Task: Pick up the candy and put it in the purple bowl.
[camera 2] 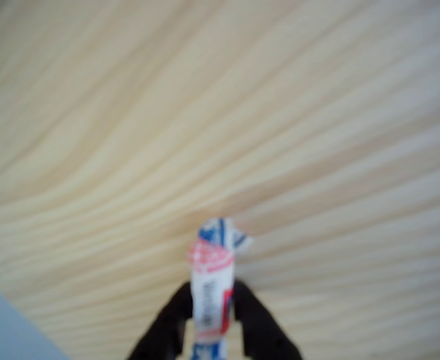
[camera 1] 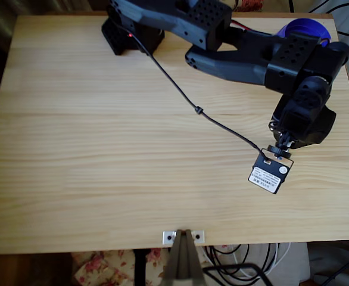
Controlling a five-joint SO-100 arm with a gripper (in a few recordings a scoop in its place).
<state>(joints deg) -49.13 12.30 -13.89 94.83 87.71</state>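
In the wrist view a candy (camera 2: 211, 289) in a white wrapper with red and blue print stands upright between two black fingers (camera 2: 169, 322), and my gripper (camera 2: 209, 315) is shut on it over bare wood. The picture is blurred. From overhead, the black arm reaches along the table's right side, with its wrist (camera 1: 302, 116) near the right edge. The purple bowl (camera 1: 305, 28) peeks out behind the arm at the far right corner, mostly covered by it. The candy and fingertips are hidden under the wrist in that view.
The light wooden table (camera 1: 103, 149) has wide free room on the left and centre. A black cable (camera 1: 180, 92) runs from the arm's base (camera 1: 130, 33) across the table to the small wrist camera (camera 1: 270, 173). A metal bracket (camera 1: 184, 237) sits at the front edge.
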